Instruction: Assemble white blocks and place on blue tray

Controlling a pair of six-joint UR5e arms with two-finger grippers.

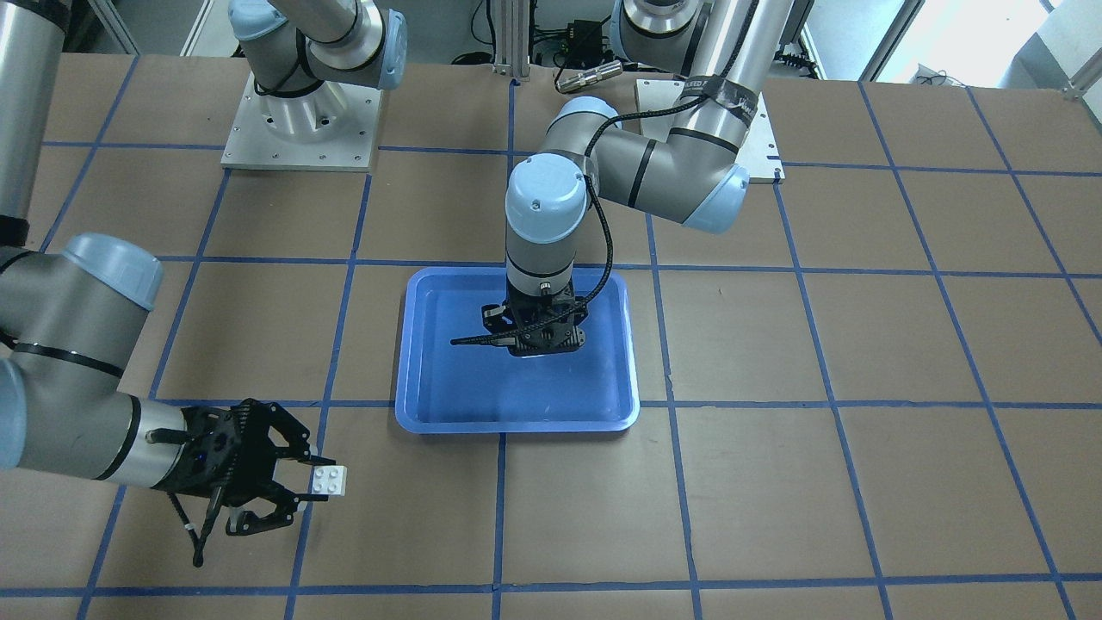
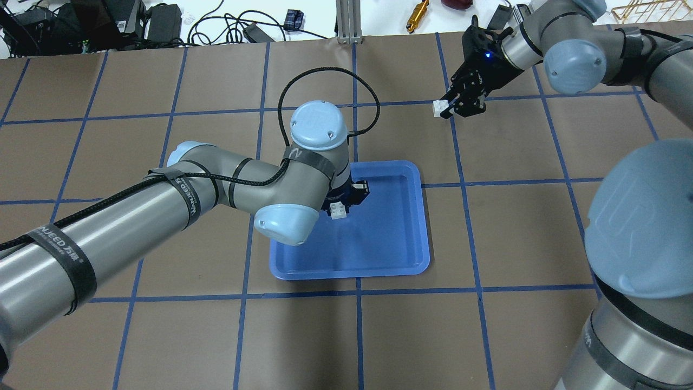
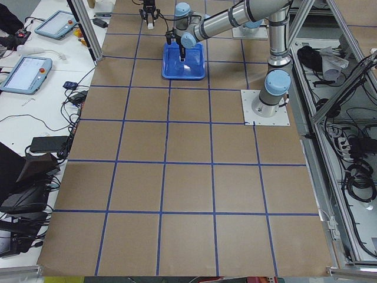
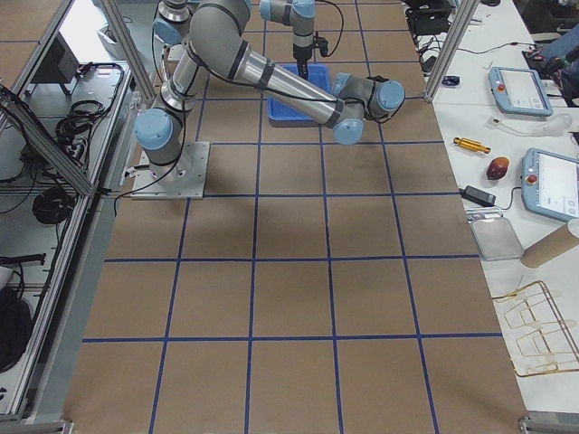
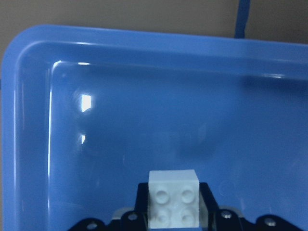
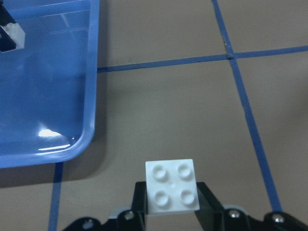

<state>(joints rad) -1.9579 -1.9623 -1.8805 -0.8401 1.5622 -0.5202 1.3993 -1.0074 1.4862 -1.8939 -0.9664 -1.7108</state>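
The blue tray (image 2: 390,238) lies at the table's middle. My left gripper (image 2: 342,205) hangs over the tray's inside, shut on one white block (image 2: 339,210), studs showing in the left wrist view (image 5: 173,198). That block is just above the tray floor (image 5: 144,120). My right gripper (image 2: 452,105) is close to the tray, beyond its far right corner, shut on the other white block (image 2: 439,108). It holds that block (image 6: 172,186) a little above the brown table, with the tray's corner (image 6: 72,139) to its left. The two blocks are apart.
The table is brown paper with a blue tape grid. The two arm base plates (image 1: 301,120) stand at the robot's side. Cables, a power brick and small tools (image 2: 417,13) lie past the far edge. The left arm's wrist (image 2: 287,222) overhangs the tray's left rim.
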